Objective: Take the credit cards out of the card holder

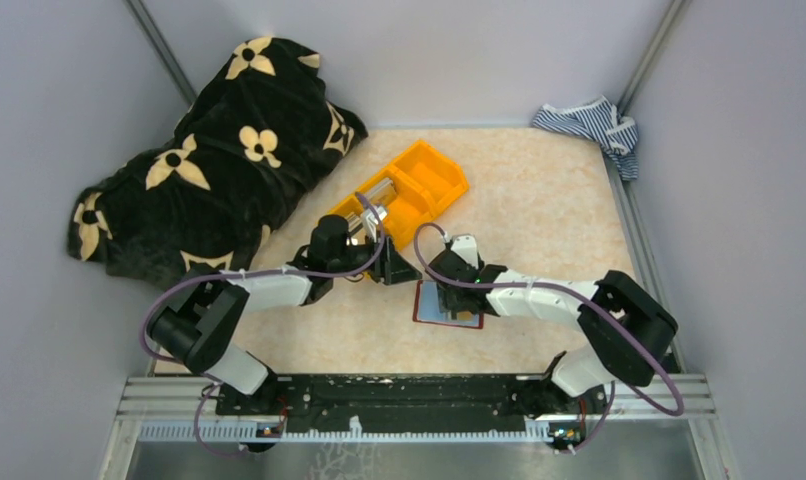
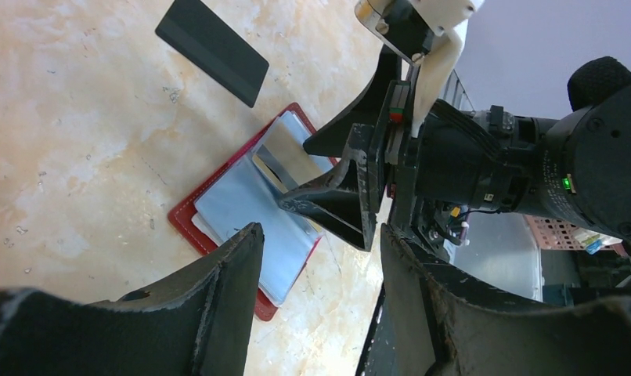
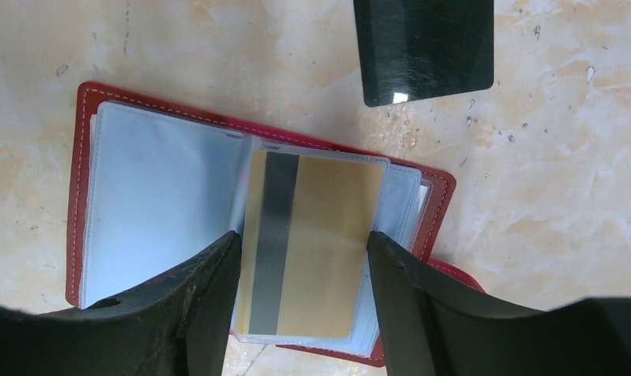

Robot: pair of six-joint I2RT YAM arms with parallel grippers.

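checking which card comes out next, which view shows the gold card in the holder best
Right wrist: the gold card lies flat-on in the open card holder, dark stripe visible. Left wrist catches only a partly blocked sliver of it; top external shows much of the holder but only a bit of the card.

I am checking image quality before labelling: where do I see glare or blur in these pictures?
Right wrist view: a small bright glare on the black card, the arm's own jaws soft, the card holder sharp. Left wrist view: near jaws blurred and dark, table sharp. Top external view: even light, only faint shadows.
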